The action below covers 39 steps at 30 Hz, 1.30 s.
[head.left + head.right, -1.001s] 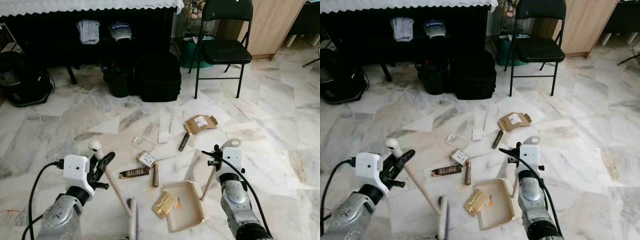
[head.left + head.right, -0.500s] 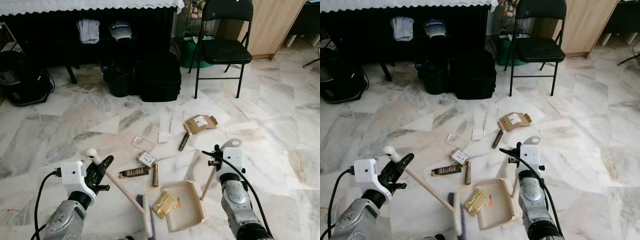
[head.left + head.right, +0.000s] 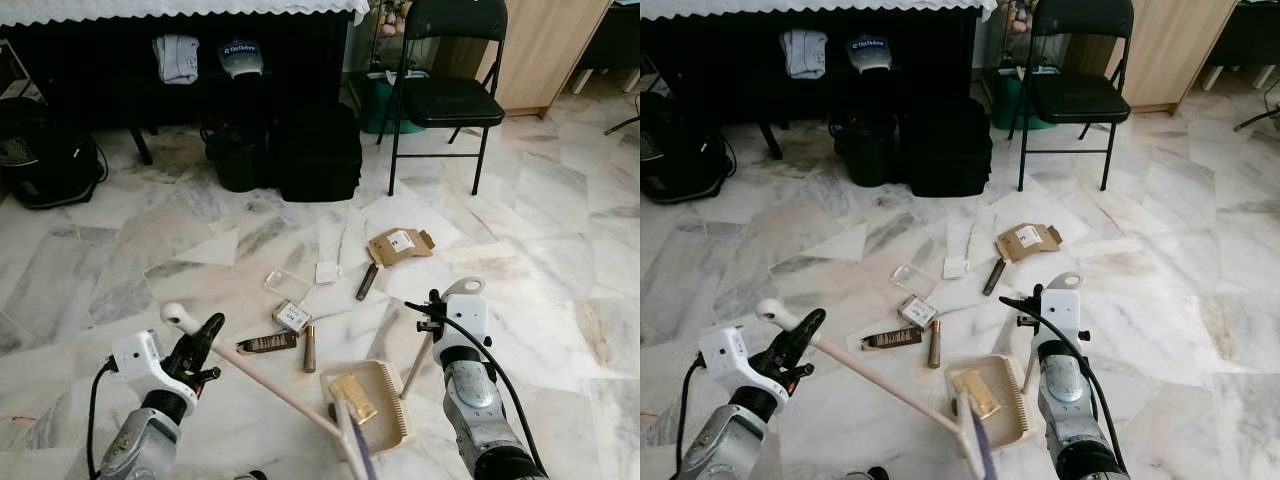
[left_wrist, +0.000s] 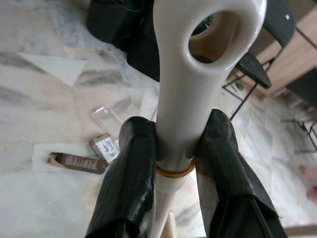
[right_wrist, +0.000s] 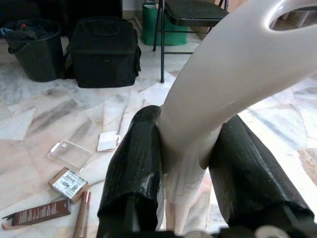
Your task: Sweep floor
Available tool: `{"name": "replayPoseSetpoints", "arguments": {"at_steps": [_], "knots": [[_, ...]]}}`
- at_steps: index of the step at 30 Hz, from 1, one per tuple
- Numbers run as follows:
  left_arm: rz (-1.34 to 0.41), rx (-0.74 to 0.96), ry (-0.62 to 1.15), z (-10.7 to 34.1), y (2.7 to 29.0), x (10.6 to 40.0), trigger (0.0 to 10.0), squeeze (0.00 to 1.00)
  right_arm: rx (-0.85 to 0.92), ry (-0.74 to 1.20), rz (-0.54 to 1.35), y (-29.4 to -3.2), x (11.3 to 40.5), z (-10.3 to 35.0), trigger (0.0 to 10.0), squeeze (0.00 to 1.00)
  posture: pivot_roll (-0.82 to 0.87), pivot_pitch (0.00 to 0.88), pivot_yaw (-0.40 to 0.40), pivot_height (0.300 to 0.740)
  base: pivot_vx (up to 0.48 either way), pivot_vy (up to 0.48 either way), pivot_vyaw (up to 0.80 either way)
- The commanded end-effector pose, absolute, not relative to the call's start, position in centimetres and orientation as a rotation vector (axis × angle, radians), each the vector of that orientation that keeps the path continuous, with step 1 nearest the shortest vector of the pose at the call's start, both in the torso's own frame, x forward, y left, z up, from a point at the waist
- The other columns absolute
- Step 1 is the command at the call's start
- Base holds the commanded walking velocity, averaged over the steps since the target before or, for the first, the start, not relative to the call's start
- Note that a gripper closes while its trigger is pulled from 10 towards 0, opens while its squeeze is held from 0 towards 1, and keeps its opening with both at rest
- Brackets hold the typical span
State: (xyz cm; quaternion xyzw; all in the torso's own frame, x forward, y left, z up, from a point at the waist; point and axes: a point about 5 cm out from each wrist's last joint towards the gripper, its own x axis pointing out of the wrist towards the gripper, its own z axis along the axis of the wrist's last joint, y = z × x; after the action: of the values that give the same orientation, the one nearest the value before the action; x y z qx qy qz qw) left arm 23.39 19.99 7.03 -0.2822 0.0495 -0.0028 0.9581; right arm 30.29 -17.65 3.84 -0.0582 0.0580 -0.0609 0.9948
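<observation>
On marble floor (image 3: 560, 200), low and centre: beige dustpan (image 3: 385, 410) holding gold packet (image 3: 353, 397). Left hand (image 3: 200, 345) clamped on white broom handle (image 3: 270, 385), slanting down to brush head (image 3: 355, 455) at dustpan's near edge. Right hand (image 3: 432, 318) clamped on dustpan's upright handle (image 3: 416, 365). Beyond dustpan, loose litter: brown carton (image 3: 268, 344), gold tube (image 3: 310, 349), small labelled box (image 3: 291, 316), clear plastic lid (image 3: 286, 285), white card (image 3: 327, 272), dark stick (image 3: 367, 282), torn cardboard box (image 3: 400, 245). Further back: black folding chair (image 3: 445, 80), black bag (image 3: 318, 150), black bucket (image 3: 237, 160).
</observation>
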Motion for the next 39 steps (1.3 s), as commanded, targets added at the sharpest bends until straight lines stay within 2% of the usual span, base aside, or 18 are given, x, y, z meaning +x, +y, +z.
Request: {"name": "replayPoseSetpoints", "arguments": {"at_steps": [1,12,19,21,27,30,39], "knots": [[0.000,-0.673,0.068,7.5,20.0,23.7,10.0,0.00,-0.134,0.122,-0.134,-18.3,30.1,3.8,10.0,0.00,0.07,0.150,-0.061,0.740,0.000,0.000,0.00],[0.085,-0.647,-0.050,10.0,22.0,24.4,10.0,0.00,-0.131,0.125,-0.132,-18.2,30.0,3.6,10.0,0.00,0.09,0.138,-0.061,0.740,0.000,0.000,0.00],[0.165,-0.455,-0.217,14.4,23.4,25.6,10.0,0.00,-0.120,0.116,-0.124,-17.7,30.3,3.9,10.0,0.00,0.09,0.118,-0.059,0.740,0.000,0.000,0.00],[0.168,-0.447,-0.227,14.7,23.5,25.7,10.0,0.00,-0.120,0.117,-0.124,-17.7,30.3,3.8,10.0,0.00,0.09,0.117,-0.058,0.740,0.000,0.000,0.00],[0.204,-0.229,-0.296,16.5,23.6,26.2,10.0,0.00,-0.115,0.113,-0.122,-17.6,30.3,3.8,10.0,0.00,0.10,0.108,-0.057,0.740,0.000,0.000,0.00],[0.216,-0.104,-0.299,16.5,23.4,26.4,10.0,0.00,-0.110,0.104,-0.120,-17.4,30.3,3.9,10.0,0.00,0.10,0.104,-0.058,0.740,0.000,0.000,0.00],[0.161,0.073,-0.250,14.4,21.9,26.8,10.0,0.00,-0.054,0.008,-0.111,-16.9,30.8,5.4,10.0,0.00,0.09,0.089,-0.042,0.740,0.000,0.000,0.00]]}}
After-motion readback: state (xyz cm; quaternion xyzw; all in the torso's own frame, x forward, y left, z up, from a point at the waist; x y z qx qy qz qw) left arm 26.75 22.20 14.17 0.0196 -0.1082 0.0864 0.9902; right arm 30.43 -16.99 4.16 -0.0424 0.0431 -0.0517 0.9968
